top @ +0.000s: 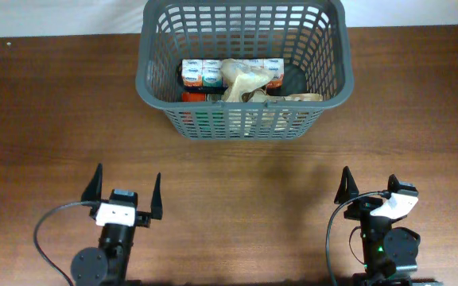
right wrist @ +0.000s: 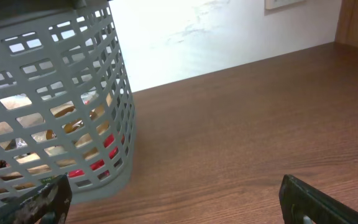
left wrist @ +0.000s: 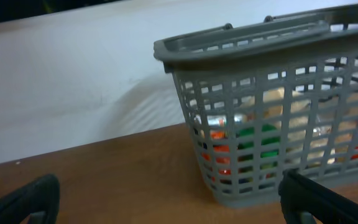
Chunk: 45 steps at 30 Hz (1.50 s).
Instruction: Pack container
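The dark grey slotted container (top: 243,119) stands at the back centre of the wooden table. Inside it lie several packaged items: white, orange and green packets (top: 201,74) and beige bags (top: 245,83). My left gripper (top: 124,193) is open and empty near the front left edge. My right gripper (top: 369,188) is open and empty near the front right. Both are far from the container. The container shows at the right of the left wrist view (left wrist: 272,112) and at the left of the right wrist view (right wrist: 48,106).
The brown wooden table (top: 54,119) runs to a white wall (left wrist: 73,81) at the back. Black cables (top: 42,238) loop by each arm base at the front edge.
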Motion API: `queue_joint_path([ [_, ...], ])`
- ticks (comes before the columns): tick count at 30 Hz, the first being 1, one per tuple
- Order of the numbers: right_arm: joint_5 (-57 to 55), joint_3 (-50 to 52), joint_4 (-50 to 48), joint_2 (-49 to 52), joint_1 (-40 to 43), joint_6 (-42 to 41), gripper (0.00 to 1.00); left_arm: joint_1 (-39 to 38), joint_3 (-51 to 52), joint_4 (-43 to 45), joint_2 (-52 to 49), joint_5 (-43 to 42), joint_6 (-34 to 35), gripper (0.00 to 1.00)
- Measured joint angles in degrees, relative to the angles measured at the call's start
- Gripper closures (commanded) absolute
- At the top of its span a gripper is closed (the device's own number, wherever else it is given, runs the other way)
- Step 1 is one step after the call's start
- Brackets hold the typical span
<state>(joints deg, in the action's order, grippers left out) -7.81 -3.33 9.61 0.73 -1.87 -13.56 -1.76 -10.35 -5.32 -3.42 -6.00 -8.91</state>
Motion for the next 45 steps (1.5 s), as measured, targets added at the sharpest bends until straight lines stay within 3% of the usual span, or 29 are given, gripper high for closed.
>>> queue_joint_path([
  [12, 0.0, 0.0, 0.0, 0.0, 0.0, 0.0, 0.01, 0.0, 7.1, -3.1, 2.5, -0.9, 0.0, 0.01],
  [45, 0.0, 0.0, 0.0, 0.0, 0.0, 0.0, 0.01, 0.0, 7.2, -3.1, 2.5, -1.1, 0.0, 0.01],
])
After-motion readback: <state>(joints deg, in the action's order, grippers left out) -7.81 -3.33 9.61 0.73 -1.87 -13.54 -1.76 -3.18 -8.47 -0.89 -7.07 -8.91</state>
